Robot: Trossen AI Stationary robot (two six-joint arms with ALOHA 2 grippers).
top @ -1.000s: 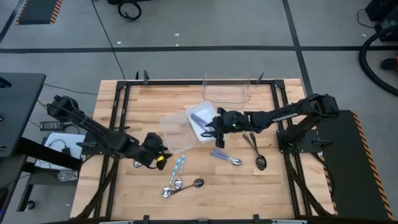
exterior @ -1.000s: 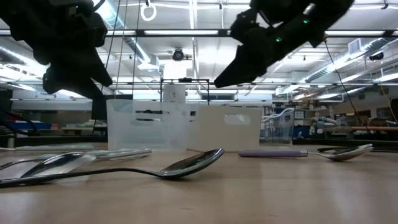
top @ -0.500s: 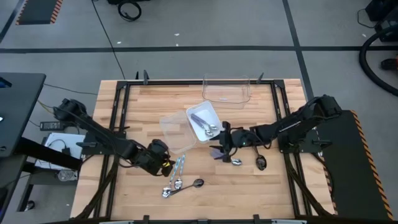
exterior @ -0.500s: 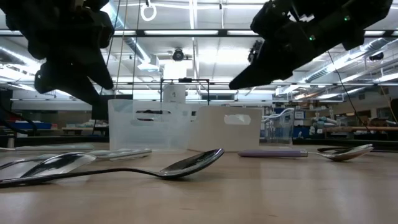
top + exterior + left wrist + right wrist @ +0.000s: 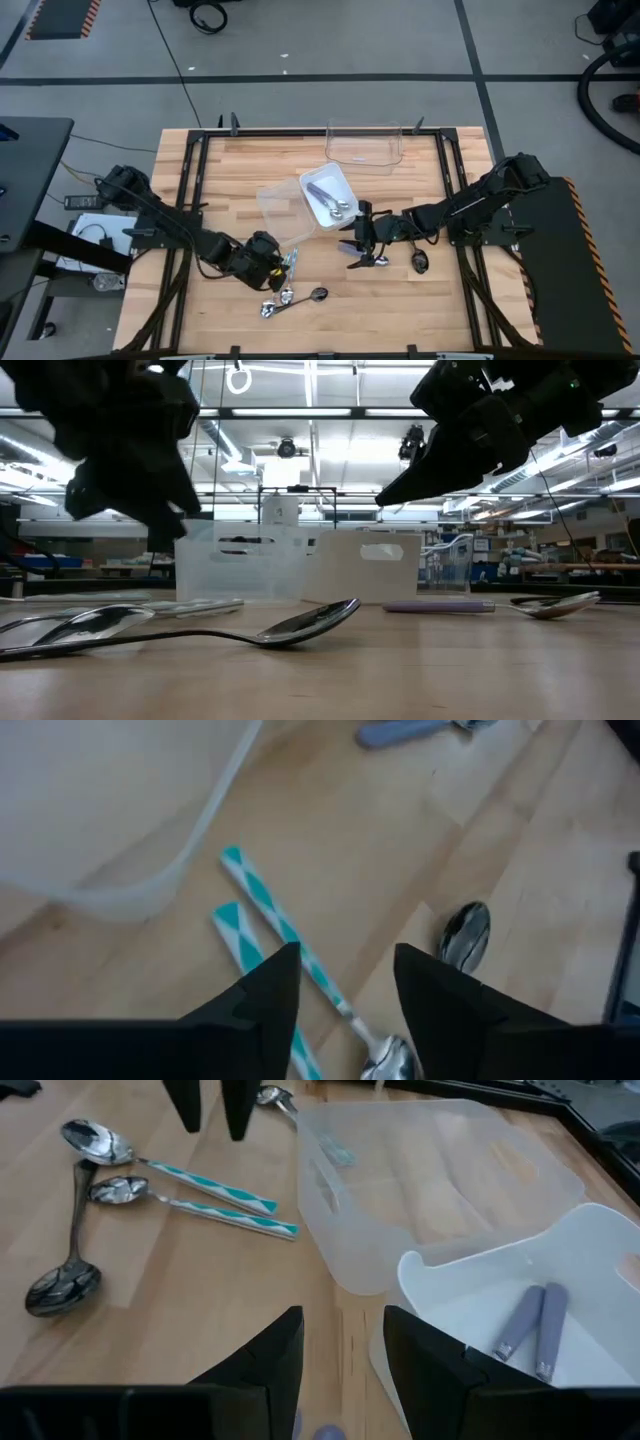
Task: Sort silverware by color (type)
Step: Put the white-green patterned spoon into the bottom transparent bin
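High view: we count two purple spoons (image 5: 331,201) sorted in the white bin (image 5: 313,184); others remain on the table (image 5: 230,168). Left gripper (image 5: 279,266), fingers apart, hovers above the teal spoons (image 5: 289,268); right gripper (image 5: 352,246), likewise apart, holds nothing.

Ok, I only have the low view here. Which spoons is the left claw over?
Observer: The left claw, open, hangs above two metal spoons with teal-and-white striped handles lying side by side on the wood.
Operator: Anything sorted yet?
Observer: The white plastic tub holds two metal spoons with purple handles.
Operator: And the other arm?
Observer: The right claw is open and holds nothing.
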